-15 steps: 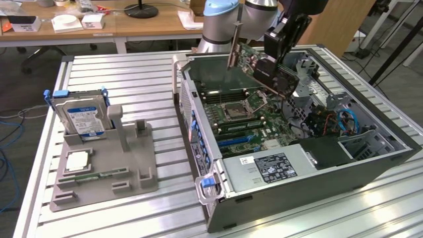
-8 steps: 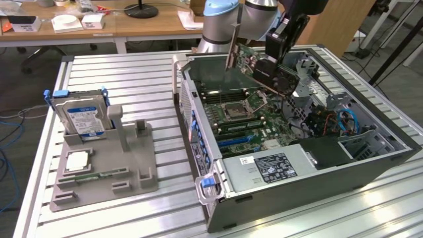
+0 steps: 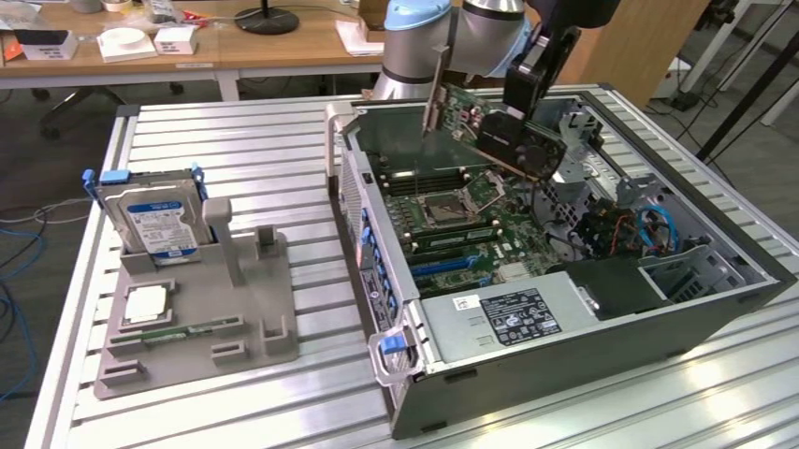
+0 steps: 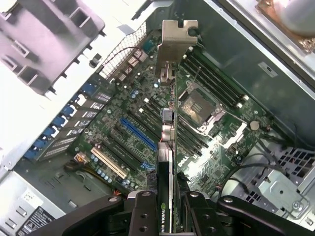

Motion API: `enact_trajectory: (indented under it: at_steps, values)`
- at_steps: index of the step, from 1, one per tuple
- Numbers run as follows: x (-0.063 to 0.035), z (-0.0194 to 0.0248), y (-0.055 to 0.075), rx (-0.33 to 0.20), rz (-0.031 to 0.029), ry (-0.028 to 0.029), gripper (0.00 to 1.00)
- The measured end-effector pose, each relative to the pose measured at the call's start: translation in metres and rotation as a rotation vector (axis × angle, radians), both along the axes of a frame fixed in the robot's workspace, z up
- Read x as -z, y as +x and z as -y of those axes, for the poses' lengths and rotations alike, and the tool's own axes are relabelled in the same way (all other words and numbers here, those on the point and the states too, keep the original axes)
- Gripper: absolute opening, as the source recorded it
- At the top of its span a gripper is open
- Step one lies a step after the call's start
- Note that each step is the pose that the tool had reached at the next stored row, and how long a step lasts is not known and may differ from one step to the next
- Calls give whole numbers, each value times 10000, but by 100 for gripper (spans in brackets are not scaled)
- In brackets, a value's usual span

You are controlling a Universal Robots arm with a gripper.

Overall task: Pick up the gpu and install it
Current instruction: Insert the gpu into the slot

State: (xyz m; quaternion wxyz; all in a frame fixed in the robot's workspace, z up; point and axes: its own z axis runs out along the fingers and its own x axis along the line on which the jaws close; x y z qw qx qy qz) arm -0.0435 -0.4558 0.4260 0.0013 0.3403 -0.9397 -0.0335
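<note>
I have the black gripper (image 3: 525, 110) clamped on the gpu (image 3: 500, 140), a thin flat dark green-black circuit card. It hangs tilted, with its 1 silver metal bracket (image 3: 433, 105) at the end farther from the gripper. Below the gripper, the green motherboard (image 3: 456, 210) lies inside the open dark grey computer case (image 3: 699, 313). Well apart from the gripper, outside the case, a grey plastic fixture (image 3: 243, 290) holds 1 silver hard drive with a blue-white label (image 3: 150, 220) upright.

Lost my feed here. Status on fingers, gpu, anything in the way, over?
Fingers shut on gpu. Gpu tilted in the air over open case, not seated. No obstruction seen above motherboard.
</note>
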Motion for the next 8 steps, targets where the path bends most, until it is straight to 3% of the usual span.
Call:
enact_trajectory:
  at_steps: [8]
  values:
    - [0,0,-1,-914,0,1,26]
